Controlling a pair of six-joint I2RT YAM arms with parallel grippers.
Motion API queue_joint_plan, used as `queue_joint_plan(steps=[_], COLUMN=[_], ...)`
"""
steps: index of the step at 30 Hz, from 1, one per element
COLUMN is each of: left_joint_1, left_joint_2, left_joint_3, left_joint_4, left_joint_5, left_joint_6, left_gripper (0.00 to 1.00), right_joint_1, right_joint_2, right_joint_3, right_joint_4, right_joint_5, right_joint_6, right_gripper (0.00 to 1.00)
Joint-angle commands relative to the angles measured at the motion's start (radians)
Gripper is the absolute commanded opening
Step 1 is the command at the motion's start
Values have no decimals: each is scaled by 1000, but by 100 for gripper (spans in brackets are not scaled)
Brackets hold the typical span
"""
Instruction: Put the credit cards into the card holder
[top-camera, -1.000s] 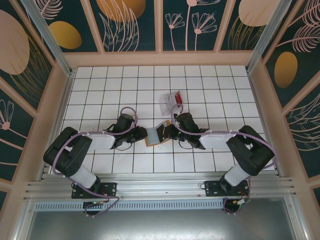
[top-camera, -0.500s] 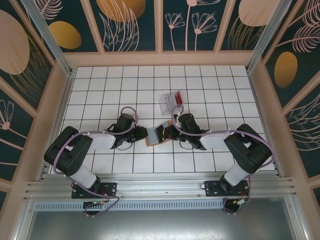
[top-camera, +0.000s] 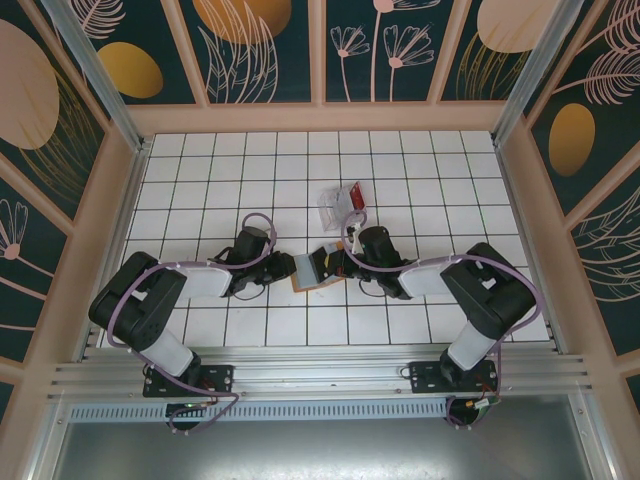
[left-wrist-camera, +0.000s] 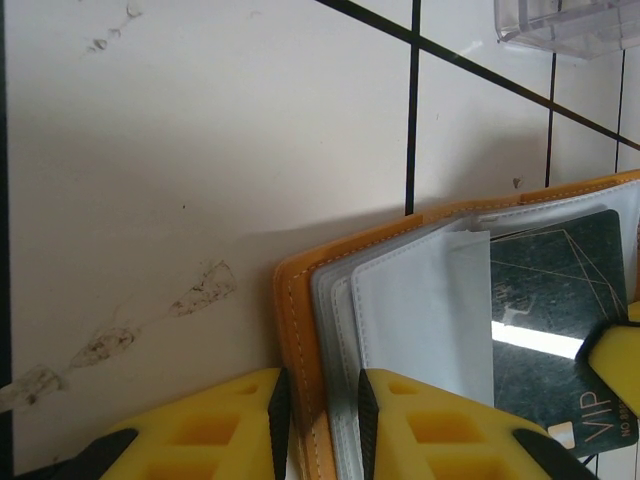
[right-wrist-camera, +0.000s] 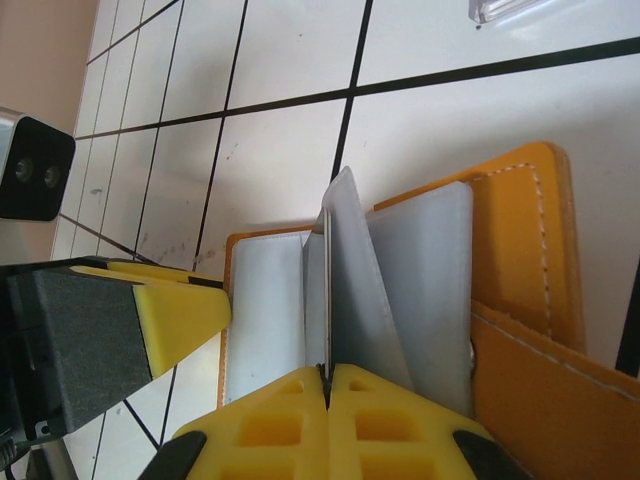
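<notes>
Wallet (left-wrist-camera: 298, 330) lies open, orange, grey-lined (dark card (left-wrist-camera: 555, 285) showing inside).

Dark credit card (left-wrist-camera: 560, 285) marked "VIP", smaller line beneath unreadable

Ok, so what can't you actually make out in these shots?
- Top view: the card holder's pockets, too small, partly under the left gripper and right gripper.
- Left wrist view: the dark card's far end, cut off by the right edge and a yellow finger.
- Right wrist view: what that gripper pinches, seen edge-on.
- Wrist views: the clear case, mostly cut off by the top edge.
</notes>
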Motion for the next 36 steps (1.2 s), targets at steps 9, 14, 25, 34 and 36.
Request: queue_joint_plan(steps=[9, 14, 25, 34, 36], left_joint_1=[-15, -15, -15, -15, -15], left_joint_2=[59, 62, 65, 61, 58], left_joint_3=[19, 25, 25, 2, -3], left_joint_4=[-57, -62, -59, -46, -44], left_joint_5=[-19, -22, -20, -22, -21], left_joint_6=[12, 13, 10, 3, 3], left_gripper=[29, 29, 29, 29, 29], right_joint_1=[7, 25, 104, 184, 184], right_joint_2=[37, 32, -5, -27, -36], right_joint_3=[-8, 0, 67, 157, 157], right_joint_4=[1, -64, -265, -451, -462], right_joint_5=[-30, -38, 154, 344, 344], right_joint_6=[-38, -40, -74, -90, -86], right_gripper=[0, 0, 0, 20, 22])
